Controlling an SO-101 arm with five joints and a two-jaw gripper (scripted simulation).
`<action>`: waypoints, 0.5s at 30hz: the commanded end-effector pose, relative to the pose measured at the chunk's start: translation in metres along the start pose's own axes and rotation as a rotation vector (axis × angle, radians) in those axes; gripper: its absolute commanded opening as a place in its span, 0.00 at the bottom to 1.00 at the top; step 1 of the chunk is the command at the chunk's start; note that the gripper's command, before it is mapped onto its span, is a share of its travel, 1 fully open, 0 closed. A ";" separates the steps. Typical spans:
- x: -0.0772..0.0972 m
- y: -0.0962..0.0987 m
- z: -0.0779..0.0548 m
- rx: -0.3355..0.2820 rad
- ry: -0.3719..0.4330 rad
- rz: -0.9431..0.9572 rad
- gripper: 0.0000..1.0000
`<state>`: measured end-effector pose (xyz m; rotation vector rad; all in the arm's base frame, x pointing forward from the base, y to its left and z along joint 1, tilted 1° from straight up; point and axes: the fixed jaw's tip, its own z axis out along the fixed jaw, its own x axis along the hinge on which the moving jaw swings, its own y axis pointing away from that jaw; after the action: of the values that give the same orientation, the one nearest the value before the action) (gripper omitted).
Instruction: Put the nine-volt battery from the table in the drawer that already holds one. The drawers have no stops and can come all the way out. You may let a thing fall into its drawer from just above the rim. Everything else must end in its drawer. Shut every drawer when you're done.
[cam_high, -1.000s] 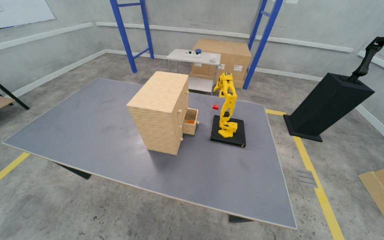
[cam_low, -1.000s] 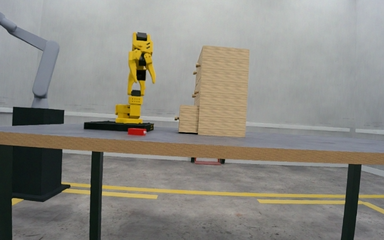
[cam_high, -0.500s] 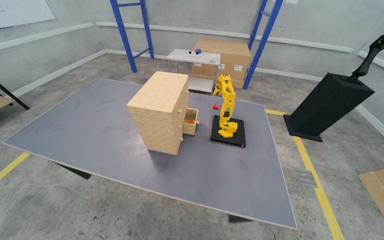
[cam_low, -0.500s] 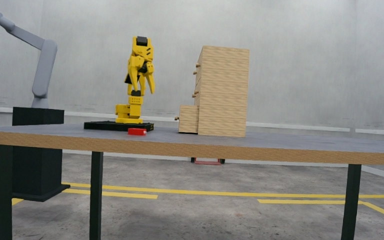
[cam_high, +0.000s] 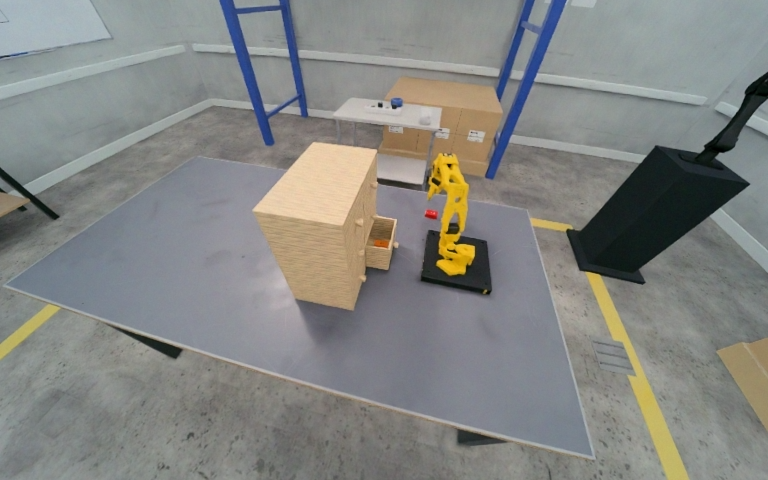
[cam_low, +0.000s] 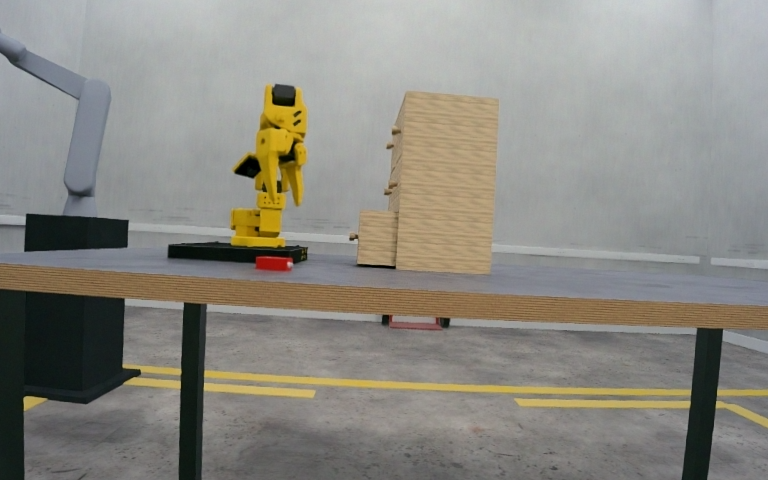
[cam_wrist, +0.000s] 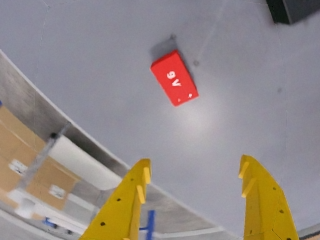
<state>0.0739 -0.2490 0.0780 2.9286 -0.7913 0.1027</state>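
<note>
The red nine-volt battery (cam_high: 431, 214) (cam_low: 273, 263) (cam_wrist: 175, 78) lies flat on the surface (cam_high: 226, 237) (cam_low: 543, 285) (cam_wrist: 240, 85), near the edge on the exterior camera's side and beside the arm's black base plate (cam_high: 481, 278) (cam_low: 186, 251) (cam_wrist: 290, 10). The fingers (cam_high: 431, 189) (cam_low: 287, 200) stand apart with nothing between them, above the battery. In the wrist view it sits beyond their tips, slightly left of their midline, its long axis slanting across that line; a small wrist turn would probably square the grip. The open drawer (cam_high: 380, 257) (cam_low: 377, 238), holding something orange, is farther from that edge, between cabinet and base, leaving room for a raised carry.
</note>
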 end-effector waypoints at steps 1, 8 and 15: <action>0.000 0.003 0.008 0.019 -0.019 -0.112 0.30; 0.001 0.002 0.019 0.051 -0.043 -0.265 0.30; 0.000 -0.001 0.034 0.097 -0.067 -0.460 0.30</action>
<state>0.0769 -0.2501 0.0488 3.1116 -0.2036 0.0127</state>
